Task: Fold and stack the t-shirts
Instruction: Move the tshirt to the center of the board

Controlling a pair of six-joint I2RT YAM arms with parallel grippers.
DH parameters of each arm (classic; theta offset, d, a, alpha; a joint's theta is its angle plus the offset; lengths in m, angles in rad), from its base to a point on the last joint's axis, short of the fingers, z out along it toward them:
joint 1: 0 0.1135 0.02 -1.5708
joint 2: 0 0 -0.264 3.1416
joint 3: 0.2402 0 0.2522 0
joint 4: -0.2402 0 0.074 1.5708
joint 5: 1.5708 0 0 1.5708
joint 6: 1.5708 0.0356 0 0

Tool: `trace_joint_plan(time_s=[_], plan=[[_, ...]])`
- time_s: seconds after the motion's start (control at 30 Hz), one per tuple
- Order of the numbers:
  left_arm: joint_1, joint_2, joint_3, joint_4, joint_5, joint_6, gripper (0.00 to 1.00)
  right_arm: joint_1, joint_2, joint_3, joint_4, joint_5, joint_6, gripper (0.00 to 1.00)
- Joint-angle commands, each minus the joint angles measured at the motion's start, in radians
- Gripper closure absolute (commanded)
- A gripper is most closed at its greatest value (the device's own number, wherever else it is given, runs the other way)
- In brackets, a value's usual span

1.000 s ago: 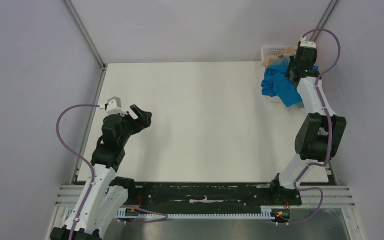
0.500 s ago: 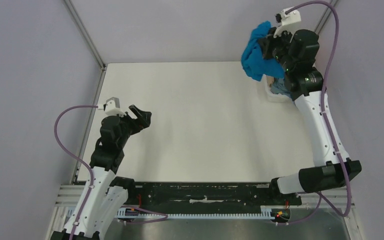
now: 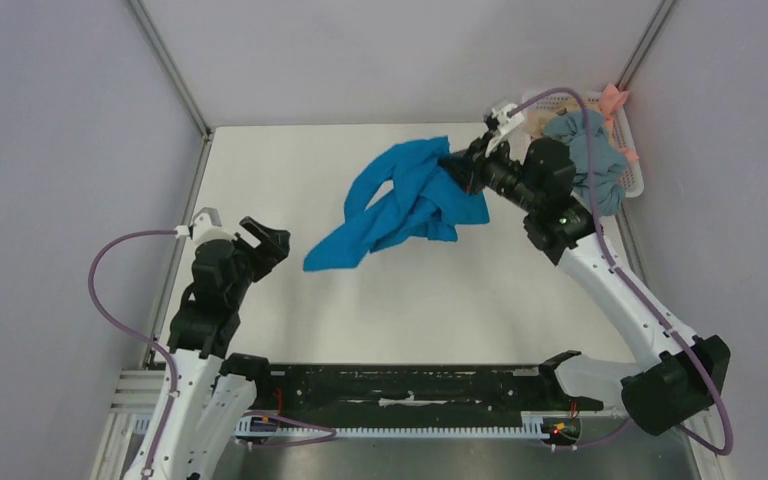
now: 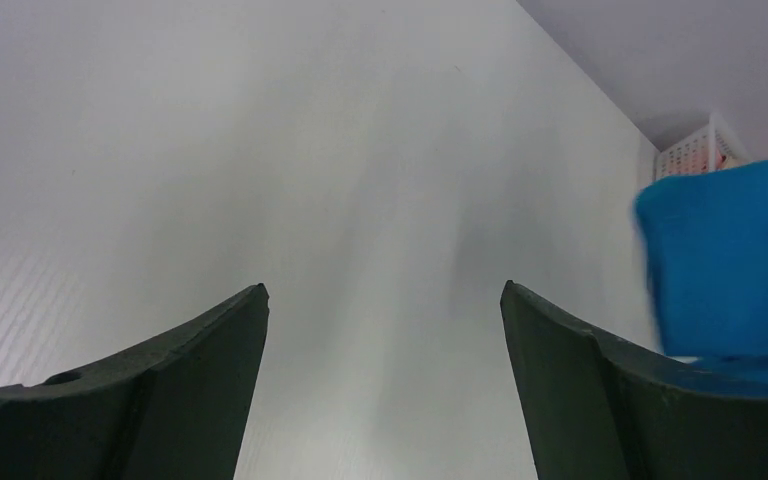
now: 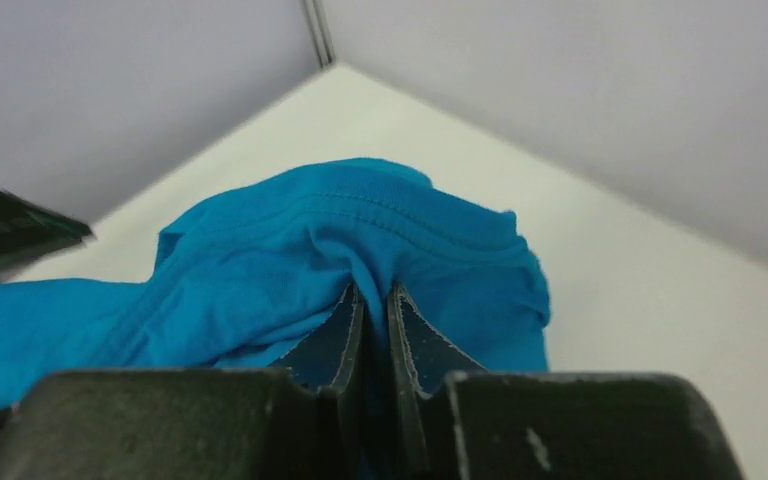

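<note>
My right gripper (image 3: 457,160) is shut on a bright blue t-shirt (image 3: 400,205) and holds it in the air over the middle of the white table (image 3: 290,160). The shirt trails down and left from the jaws. In the right wrist view the blue t-shirt (image 5: 290,260) is pinched between the two closed fingers, at the gripper (image 5: 372,292). My left gripper (image 3: 267,243) is open and empty at the table's left side. In the left wrist view the gripper (image 4: 385,292) shows only bare table between its fingers, with the blue shirt (image 4: 730,260) at the right.
A white basket (image 3: 632,180) stands at the table's back right corner. It holds a grey-blue garment (image 3: 590,160) and a pink one (image 3: 615,100). It also shows in the left wrist view (image 4: 695,155). Grey walls enclose the table.
My right arm has swung from the back right corner toward the table's middle, carrying the blue shirt up and left. The shirt now hangs spread out. The left gripper shifted slightly.
</note>
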Motion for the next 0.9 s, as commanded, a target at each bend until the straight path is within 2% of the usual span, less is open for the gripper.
trace_joint_plan(time_s=[0.0,0.07,0.13,0.17,0.33,0.5,0.7,0.87], plan=[[0.003,-0.03,0.02,-0.129,-0.062,-0.148,0.09,-0.002,-0.074,-0.395,0.218,0.114,0.107,0.78],[0.003,-0.027,-0.02,-0.104,-0.024,-0.165,0.09,-0.003,-0.091,-0.51,0.223,0.19,0.108,0.46],[0.003,0.006,-0.047,-0.072,0.031,-0.169,0.09,-0.003,-0.115,-0.553,0.167,0.289,0.082,0.09],[0.003,0.039,-0.055,-0.052,0.072,-0.165,0.09,-0.004,-0.134,-0.565,0.135,0.366,0.081,0.02],[-0.02,0.227,-0.108,0.069,0.299,-0.135,0.09,-0.004,-0.306,-0.696,0.045,0.652,0.147,0.02],[-0.166,0.403,-0.126,0.086,0.218,-0.116,0.09,-0.003,-0.491,-0.874,0.027,0.842,0.251,0.02],[-0.346,0.593,-0.078,0.08,0.064,-0.106,0.1,-0.003,-0.576,-0.945,0.041,0.832,0.254,0.02],[-0.363,0.746,-0.043,0.102,0.051,-0.118,0.12,-0.003,-0.543,-0.94,0.073,0.763,0.208,0.02]])
